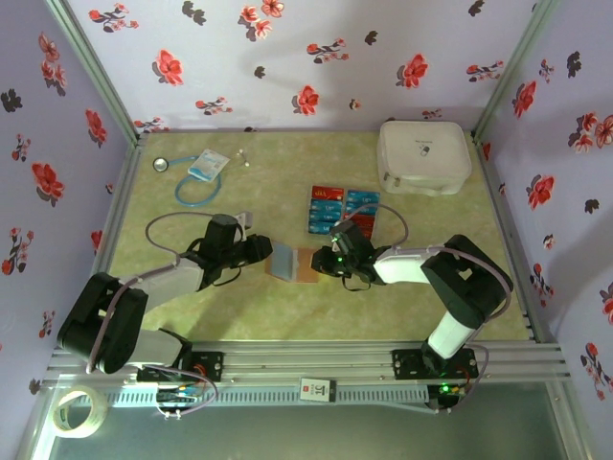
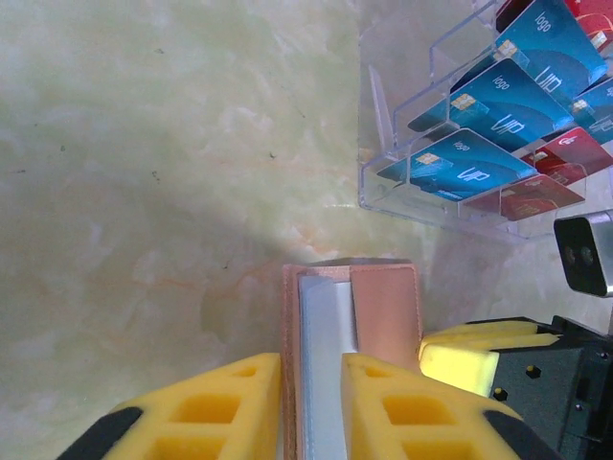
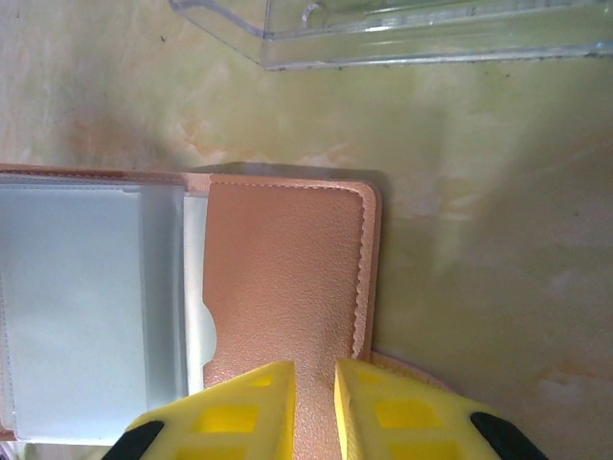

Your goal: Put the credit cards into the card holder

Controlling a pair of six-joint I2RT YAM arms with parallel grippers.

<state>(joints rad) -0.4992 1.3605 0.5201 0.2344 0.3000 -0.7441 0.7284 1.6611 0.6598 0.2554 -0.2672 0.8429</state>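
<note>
The tan-pink card holder (image 1: 292,264) lies open on the table between my two grippers. My left gripper (image 1: 266,251) is closing above its left cover and clear sleeves (image 2: 321,335), its yellow fingers (image 2: 230,407) still apart. My right gripper (image 1: 324,263) is shut on the near edge of the right leather flap (image 3: 287,287), and one of its yellow fingertips (image 2: 469,355) shows in the left wrist view. The red and teal credit cards (image 1: 343,209) stand in a clear tiered rack (image 2: 402,182) just behind the holder.
A big white rounded case (image 1: 424,156) sits at the back right. At the back left lies a blue-white packet with a blue cord (image 1: 206,168). A tape roll (image 1: 77,412) rests outside the near rail. The rack's clear base (image 3: 402,29) lies close beyond the holder.
</note>
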